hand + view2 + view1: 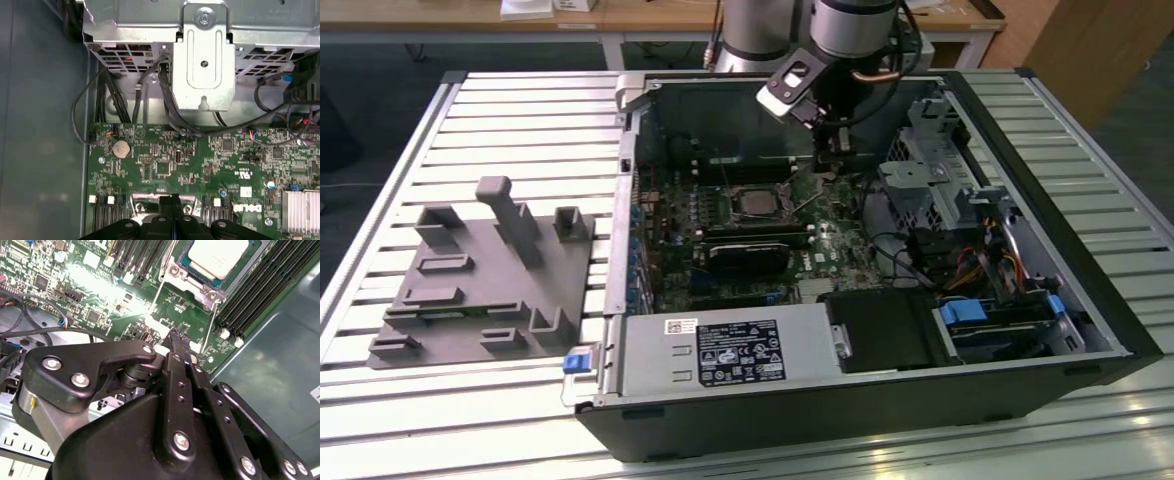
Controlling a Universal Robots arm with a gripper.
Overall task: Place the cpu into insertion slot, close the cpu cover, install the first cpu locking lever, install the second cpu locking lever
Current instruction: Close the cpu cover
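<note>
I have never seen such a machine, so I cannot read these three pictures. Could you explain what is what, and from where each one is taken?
A robot arm reaches into an open computer case lying on a slatted metal table; that is the exterior view, from a camera off the arm. Both wrist views come from cameras riding on the arm, looking past its black pincer at the green circuit board. The pincer looks shut and seems to hold nothing. The silver cpu already sits on the board. A grey holder lies beside the case.

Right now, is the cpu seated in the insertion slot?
Yes, in the second wrist view the cpu lies flat inside the insertion slot.
</note>
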